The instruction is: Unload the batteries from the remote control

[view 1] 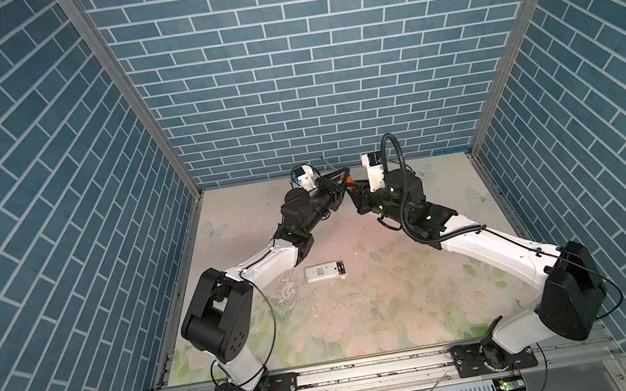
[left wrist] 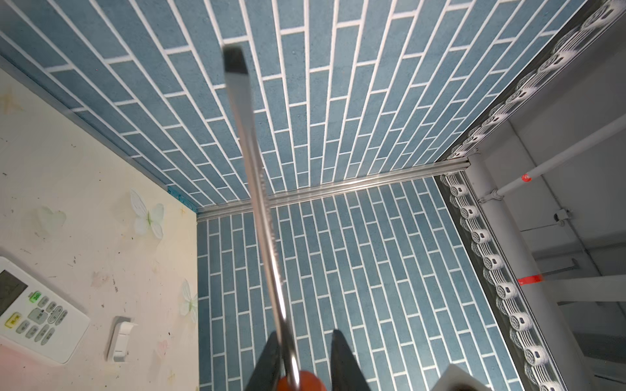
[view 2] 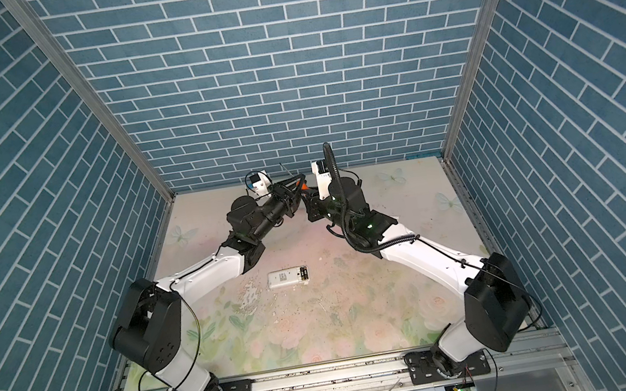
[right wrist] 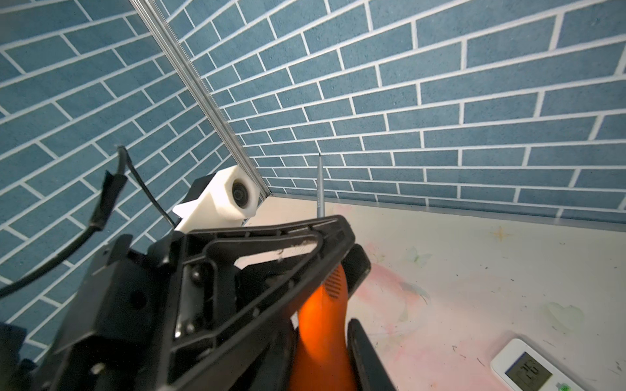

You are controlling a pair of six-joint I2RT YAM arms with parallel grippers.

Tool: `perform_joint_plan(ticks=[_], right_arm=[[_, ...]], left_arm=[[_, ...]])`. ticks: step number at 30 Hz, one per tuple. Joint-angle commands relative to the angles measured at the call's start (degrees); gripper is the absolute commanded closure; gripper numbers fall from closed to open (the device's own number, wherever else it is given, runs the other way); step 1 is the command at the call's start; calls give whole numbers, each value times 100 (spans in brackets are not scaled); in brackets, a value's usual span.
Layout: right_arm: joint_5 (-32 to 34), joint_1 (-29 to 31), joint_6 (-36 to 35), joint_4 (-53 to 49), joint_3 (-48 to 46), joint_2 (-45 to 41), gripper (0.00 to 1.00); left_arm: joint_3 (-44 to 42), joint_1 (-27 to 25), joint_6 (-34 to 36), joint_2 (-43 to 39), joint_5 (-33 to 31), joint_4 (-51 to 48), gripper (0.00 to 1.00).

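At the far middle, the left gripper was clamped on the orange-handled steel screwdriver, and the right gripper looked closed on its handle too. The black batteries sat in the white plastic remote, nearer, mid-table. To my eye, the handover wanted a firm right grip before the left let go.

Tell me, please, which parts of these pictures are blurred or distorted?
Left wrist view: the screwdriver has a smeared dark tip, and its shaft is soft near the lens. Right wrist view: its orange handle is soft and bright, while the thin shaft is sharp. Both top views: the walls splay outward.
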Motion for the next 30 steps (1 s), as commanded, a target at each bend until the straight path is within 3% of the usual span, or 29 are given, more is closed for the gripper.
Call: perform_joint_plan(ticks=[1, 5, 10, 19, 24, 30], right_arm=[[388, -75, -395, -332, 511, -287, 100], [409, -135, -421, -1036, 649, -339, 100], [385, -198, -527, -1932, 866, -339, 100], [-129, -242, -571, -3860, 1557, -448, 100], [-604, -239, -429, -5150, 2213, -300, 100], [-827, -242, -173, -5946, 2476, -248, 100]], left_arm=[[-177, -65, 585, -320, 285, -156, 80], [-433, 78, 1286, -724, -107, -734, 58], [-622, 254, 1895, -1257, -316, -1268, 44], [-1207, 1058, 2494, -2068, 123, -2926, 34], [-1332, 1421, 3449, -2228, 250, -4584, 31], [-1406, 1494, 4273, -1918, 269, -5153, 30]])
